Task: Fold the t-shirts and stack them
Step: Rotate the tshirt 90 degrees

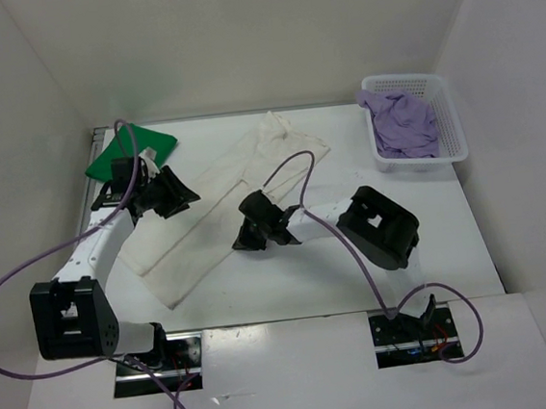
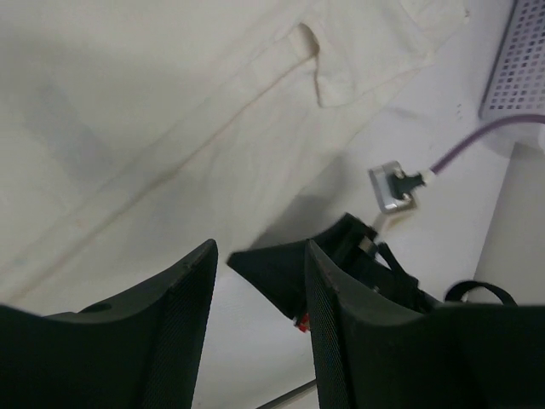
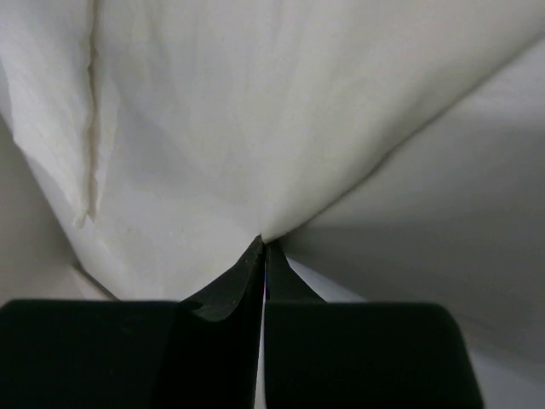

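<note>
The white t-shirt (image 1: 207, 225) lies spread in a long diagonal strip across the table. The green t-shirt (image 1: 123, 153) lies folded at the back left. The lavender t-shirt (image 1: 402, 122) is bunched in the basket. My left gripper (image 1: 177, 196) is open and empty over the white shirt's left edge; in the left wrist view (image 2: 260, 256) its jaws stand apart above the cloth (image 2: 170, 128). My right gripper (image 1: 249, 228) is shut on the white shirt's right edge; the right wrist view (image 3: 264, 244) shows the cloth (image 3: 255, 111) pinched and pulled up.
A white lattice basket (image 1: 455, 124) stands at the back right. White walls enclose the table on the left, back and right. Purple cables loop from both arms. My right gripper's body (image 2: 294, 273) shows just beyond my left fingers.
</note>
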`<state>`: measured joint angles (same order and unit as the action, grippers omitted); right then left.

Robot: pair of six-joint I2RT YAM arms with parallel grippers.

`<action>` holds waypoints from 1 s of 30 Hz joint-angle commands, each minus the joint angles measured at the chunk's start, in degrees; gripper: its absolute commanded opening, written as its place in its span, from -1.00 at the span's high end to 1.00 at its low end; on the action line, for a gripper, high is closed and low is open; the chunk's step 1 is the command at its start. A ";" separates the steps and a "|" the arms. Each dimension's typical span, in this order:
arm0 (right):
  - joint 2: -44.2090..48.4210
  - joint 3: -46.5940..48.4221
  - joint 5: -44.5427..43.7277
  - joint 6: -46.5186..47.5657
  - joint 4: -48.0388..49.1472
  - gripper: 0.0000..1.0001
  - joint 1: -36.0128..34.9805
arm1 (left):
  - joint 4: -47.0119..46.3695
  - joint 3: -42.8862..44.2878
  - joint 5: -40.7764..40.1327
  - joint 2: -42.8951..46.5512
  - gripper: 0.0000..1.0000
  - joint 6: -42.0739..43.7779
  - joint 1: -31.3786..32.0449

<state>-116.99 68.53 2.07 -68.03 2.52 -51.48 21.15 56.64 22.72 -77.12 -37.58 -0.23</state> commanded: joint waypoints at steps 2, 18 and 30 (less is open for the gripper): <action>9.39 -12.07 -2.50 10.00 -6.90 1.00 2.25 | -2.33 3.91 -3.29 -4.26 -0.06 1.81 2.51; 31.99 -23.97 4.00 24.00 -22.38 0.70 20.54 | -7.16 24.21 -8.21 -32.45 -0.16 3.75 9.72; 33.49 -17.74 11.12 28.22 -23.53 0.39 26.00 | -5.94 49.78 -9.19 -57.34 -0.16 6.73 10.78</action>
<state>-84.12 47.59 11.44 -41.95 -19.77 -26.13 15.84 101.14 13.28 -130.98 -32.97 10.09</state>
